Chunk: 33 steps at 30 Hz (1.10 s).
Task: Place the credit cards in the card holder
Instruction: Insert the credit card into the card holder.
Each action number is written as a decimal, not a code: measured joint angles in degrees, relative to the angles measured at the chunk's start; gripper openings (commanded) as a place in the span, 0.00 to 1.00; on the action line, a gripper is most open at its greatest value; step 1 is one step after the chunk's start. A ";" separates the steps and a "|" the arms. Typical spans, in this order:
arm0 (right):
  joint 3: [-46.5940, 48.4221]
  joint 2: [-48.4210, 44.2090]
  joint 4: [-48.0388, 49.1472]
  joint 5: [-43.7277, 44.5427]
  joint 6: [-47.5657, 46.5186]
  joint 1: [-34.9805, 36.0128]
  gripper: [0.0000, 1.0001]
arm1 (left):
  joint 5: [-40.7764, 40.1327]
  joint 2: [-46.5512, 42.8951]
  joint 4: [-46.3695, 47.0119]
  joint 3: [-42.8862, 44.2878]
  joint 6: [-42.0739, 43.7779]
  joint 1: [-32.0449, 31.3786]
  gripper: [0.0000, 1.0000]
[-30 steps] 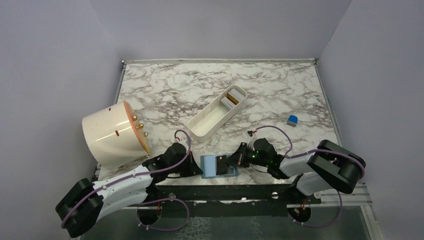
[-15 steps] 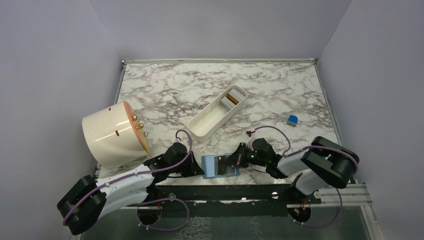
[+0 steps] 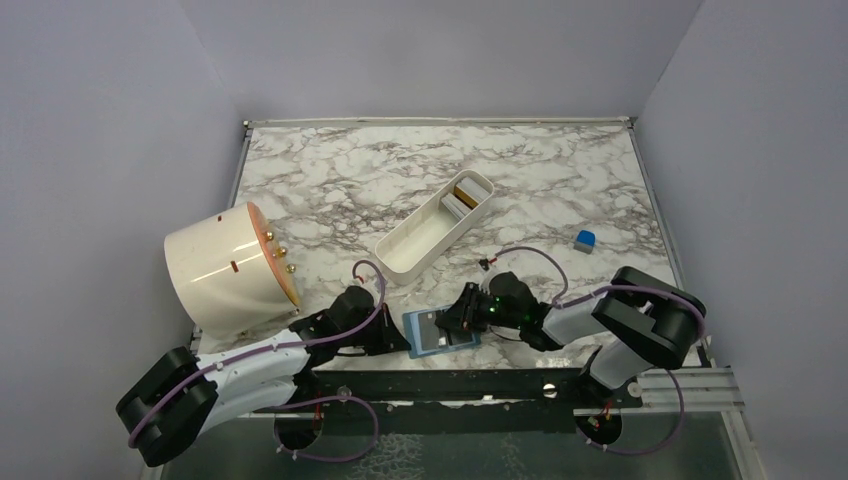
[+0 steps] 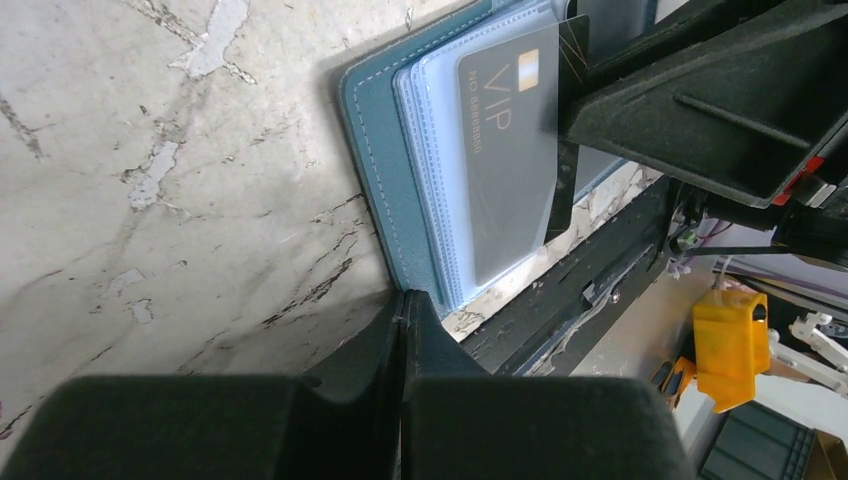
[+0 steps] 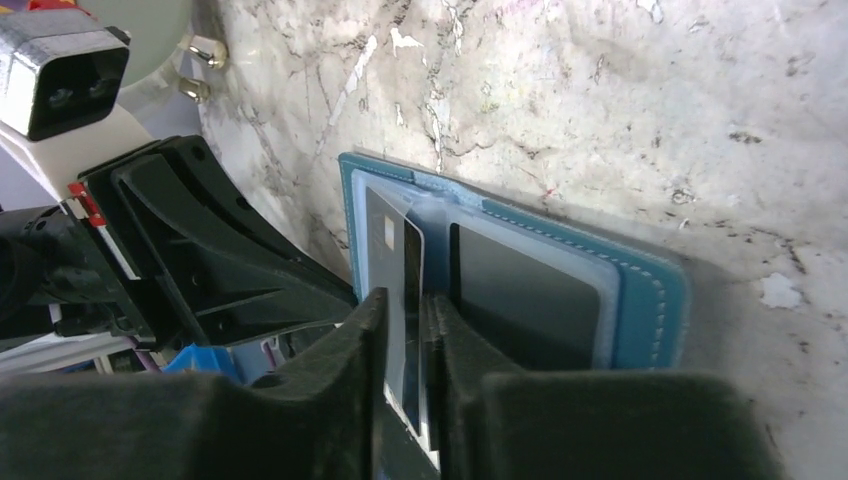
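The teal-blue card holder (image 3: 420,335) lies open at the table's near edge, clear pockets up. My right gripper (image 3: 452,322) is over it, slightly open around a black credit card (image 5: 395,260) standing edge-on between the fingers; the card's far end sits inside a clear pocket. The left wrist view shows this card (image 4: 505,150), marked VIP, under the clear plastic of the holder (image 4: 375,150). A second black card (image 5: 520,290) fills the neighbouring pocket. My left gripper (image 3: 398,340) is shut, its tips (image 4: 405,298) touching the holder's left edge. More gold and grey cards (image 3: 462,195) stand in the white tray.
The long white tray (image 3: 430,230) lies diagonally at mid-table. A large white drum (image 3: 225,268) lies on its side at the left. A small blue cube (image 3: 585,239) sits at the right. The black table rail runs just below the holder.
My right gripper has moved left across the holder, sliding the black card further into the pocket. The left gripper and the holder have stayed put.
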 measured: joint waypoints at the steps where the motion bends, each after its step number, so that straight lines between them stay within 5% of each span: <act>1: 0.59 -0.13 -1.14 0.42 -0.31 0.37 0.26 | 0.02 0.02 0.04 0.00 0.02 0.00 0.00; 9: 3.13 -10.38 -17.64 5.29 -4.79 1.20 0.42 | 0.00 -0.02 0.24 0.00 0.07 0.00 0.00; 19: 6.58 -11.93 -26.16 6.86 -10.21 1.51 0.42 | 0.00 -0.31 0.17 0.02 0.61 0.00 0.00; 27: 11.39 -6.69 -26.43 6.78 -12.26 3.76 0.19 | 0.00 -0.26 0.17 0.04 1.05 0.00 0.00; 33: 12.83 -5.53 -27.78 6.99 -12.74 6.36 0.13 | 0.00 0.46 -0.24 0.96 1.62 0.00 0.00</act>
